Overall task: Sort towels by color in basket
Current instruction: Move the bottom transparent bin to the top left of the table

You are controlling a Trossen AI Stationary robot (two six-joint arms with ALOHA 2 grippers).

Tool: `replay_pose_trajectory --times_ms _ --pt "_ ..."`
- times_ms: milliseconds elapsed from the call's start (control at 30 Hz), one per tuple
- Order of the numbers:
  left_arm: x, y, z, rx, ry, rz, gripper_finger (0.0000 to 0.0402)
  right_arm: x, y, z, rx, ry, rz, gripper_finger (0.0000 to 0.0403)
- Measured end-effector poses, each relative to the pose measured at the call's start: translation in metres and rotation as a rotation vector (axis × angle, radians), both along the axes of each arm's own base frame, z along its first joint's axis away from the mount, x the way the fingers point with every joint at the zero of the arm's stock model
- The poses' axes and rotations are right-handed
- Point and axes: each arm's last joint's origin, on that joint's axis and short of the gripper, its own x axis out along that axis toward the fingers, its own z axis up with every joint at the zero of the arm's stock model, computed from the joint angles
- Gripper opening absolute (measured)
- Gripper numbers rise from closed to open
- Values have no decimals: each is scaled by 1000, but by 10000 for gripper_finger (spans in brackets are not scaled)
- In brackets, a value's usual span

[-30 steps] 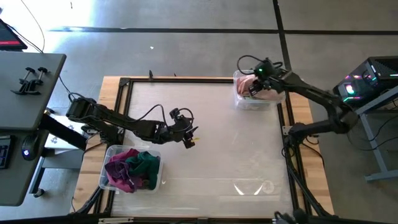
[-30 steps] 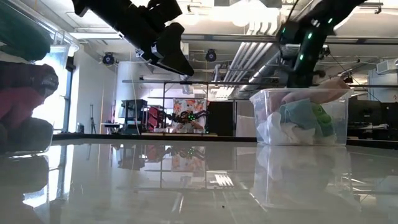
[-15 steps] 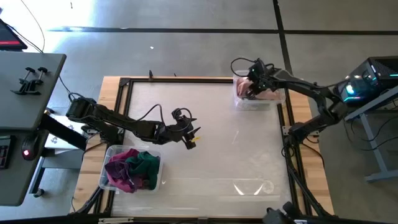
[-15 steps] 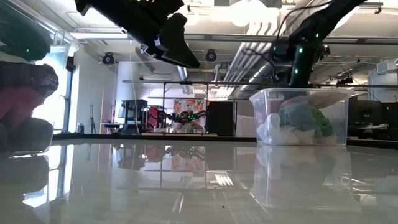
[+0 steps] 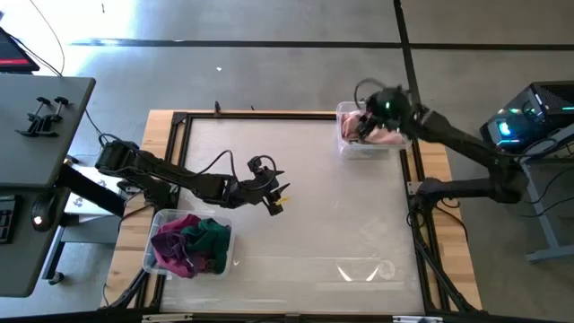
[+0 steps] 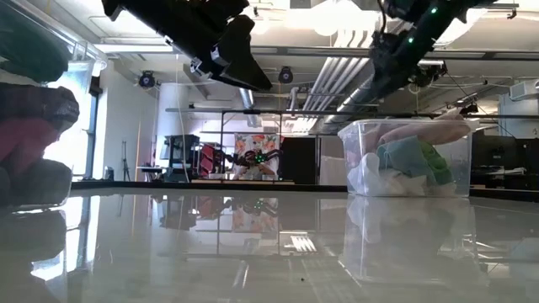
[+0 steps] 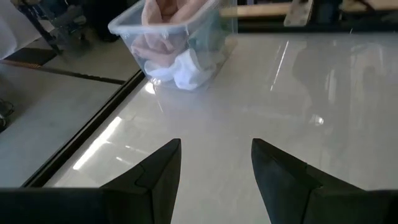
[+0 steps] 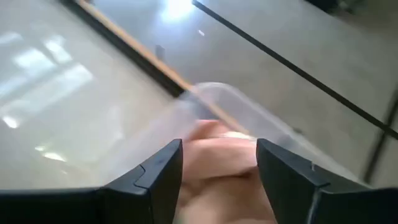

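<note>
A clear bin [image 5: 344, 144] at the table's far right holds peach-pink [image 5: 384, 136], pale teal [image 6: 402, 156], lime green [image 6: 436, 160] and white [image 6: 370, 178] towels. The peach one lies on top. My right gripper [image 8: 217, 146] hovers open just above this bin's rim [image 8: 249, 106], with the peach towel [image 8: 217, 168] below its fingers; it also shows in the high view [image 5: 369, 115]. A second clear bin [image 5: 157, 220] at the near left holds magenta [image 5: 172, 249] and dark green [image 5: 210, 238] towels. My left gripper [image 5: 276, 196] hangs open over the bare table middle, holding nothing.
A wooden frame with dark rails [image 5: 184, 121] borders the glossy table top [image 5: 332, 224]. The middle and near right of the table are bare. A grey side table [image 5: 45, 108] stands off the left edge, and a lit computer case [image 5: 529, 117] off the right.
My right gripper dipped toward the towels in the far right bin, then rose above the bin's rim, and its arm swung. No towel came up with it. My left gripper shifted slightly toward the table's right.
</note>
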Motion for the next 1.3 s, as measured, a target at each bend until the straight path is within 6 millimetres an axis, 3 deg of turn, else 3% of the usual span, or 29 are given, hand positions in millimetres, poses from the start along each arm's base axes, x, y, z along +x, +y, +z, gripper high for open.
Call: replay_pose_trajectory --times_ms 200,333,467,567,867,1300 --pt "3 -9 5 26 -52 -56 184 23 55 -44 3 -12 139 199" --pt "5 -18 7 54 -58 -139 184 23 81 -79 -9 29 80 199" --pt "5 -21 8 75 -61 -158 184 20 98 -94 -38 43 42 199" --pt "6 -20 8 73 -67 -155 184 21 111 -100 -8 68 129 199" --pt "6 -22 12 85 -95 -167 184 24 134 -97 -62 77 257 199" --pt "7 -22 13 82 -114 -167 184 8 112 -79 -183 90 183 199"
